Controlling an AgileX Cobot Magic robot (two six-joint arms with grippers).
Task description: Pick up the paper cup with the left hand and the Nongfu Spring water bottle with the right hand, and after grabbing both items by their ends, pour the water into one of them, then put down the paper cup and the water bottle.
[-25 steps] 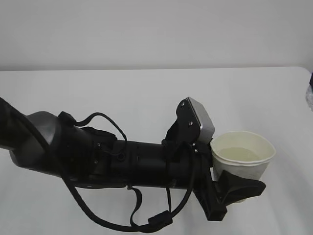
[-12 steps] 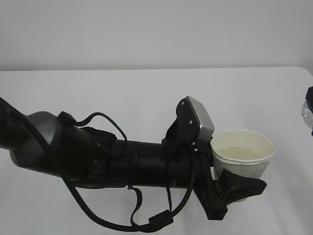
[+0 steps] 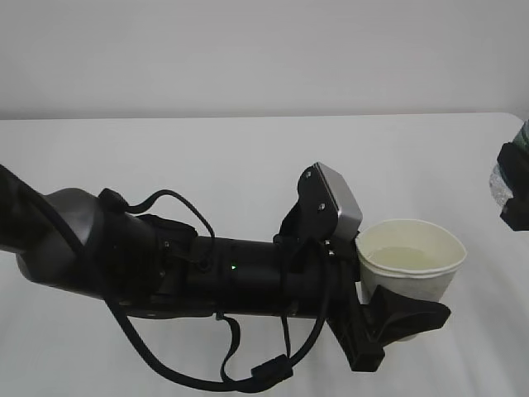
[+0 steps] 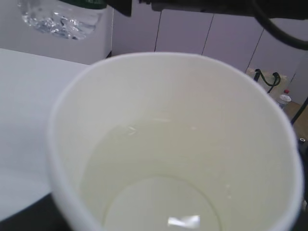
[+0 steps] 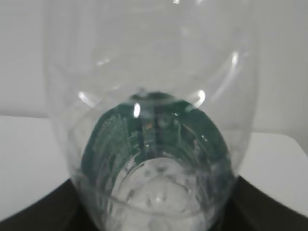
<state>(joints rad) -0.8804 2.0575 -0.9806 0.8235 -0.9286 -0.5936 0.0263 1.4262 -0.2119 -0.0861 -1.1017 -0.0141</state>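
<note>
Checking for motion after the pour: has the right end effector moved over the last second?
Yes. The right end effector has come leftward into view, away from the frame's right edge and toward the paper cup.

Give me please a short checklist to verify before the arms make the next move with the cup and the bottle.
1. Paper cup held by left hand: ok, fingers around its lower wall.
2. Cup upright: ok.
3. Water inside cup: ok, about half full.
4. Nongfu Spring water bottle held by right hand: ok.
5. Bottle mouth above cup: not ok, bottle at the exterior view's right edge.
6. Water left in bottle: cannot tell.
</note>
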